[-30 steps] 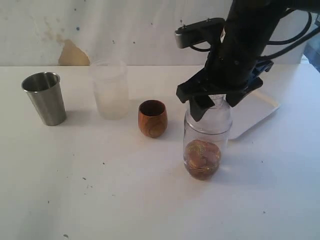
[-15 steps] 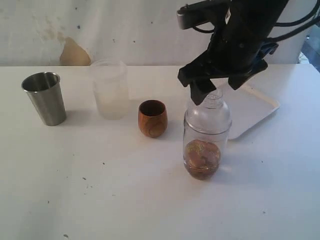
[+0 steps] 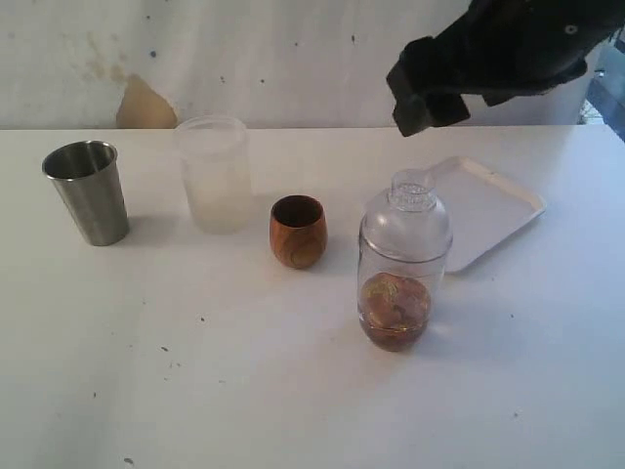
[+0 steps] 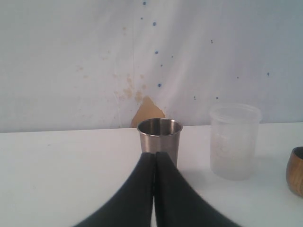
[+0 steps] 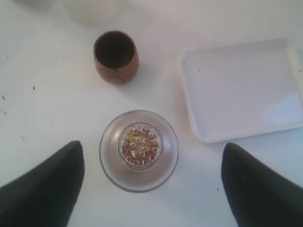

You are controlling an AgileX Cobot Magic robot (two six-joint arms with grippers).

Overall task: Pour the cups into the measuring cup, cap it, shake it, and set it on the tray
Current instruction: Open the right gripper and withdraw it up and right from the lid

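The clear measuring cup [image 3: 403, 278] stands right of centre with brown contents at its bottom and a clear domed cap [image 3: 410, 198] with a perforated top on it. My right gripper [image 3: 439, 93] hangs open well above it, touching nothing. In the right wrist view the measuring cup [image 5: 138, 149] sits between the spread fingers of the right gripper [image 5: 151, 145]. The wooden cup [image 3: 298, 231] stands to its left, and the steel tumbler [image 3: 88, 191] at the far left. My left gripper [image 4: 154, 156] is shut and empty, well back from the steel tumbler [image 4: 160, 137]. The white tray [image 3: 498, 210] lies at the right.
A frosted white plastic cup [image 3: 213, 174] stands between the steel tumbler and the wooden cup. A white wall with a brown patch [image 3: 145, 106] runs along the table's far edge. The left arm is out of the exterior view.
My right gripper has lifted away from the top of the measuring cup, going up and to the right. The cap stays on the cup. Nothing else has moved.
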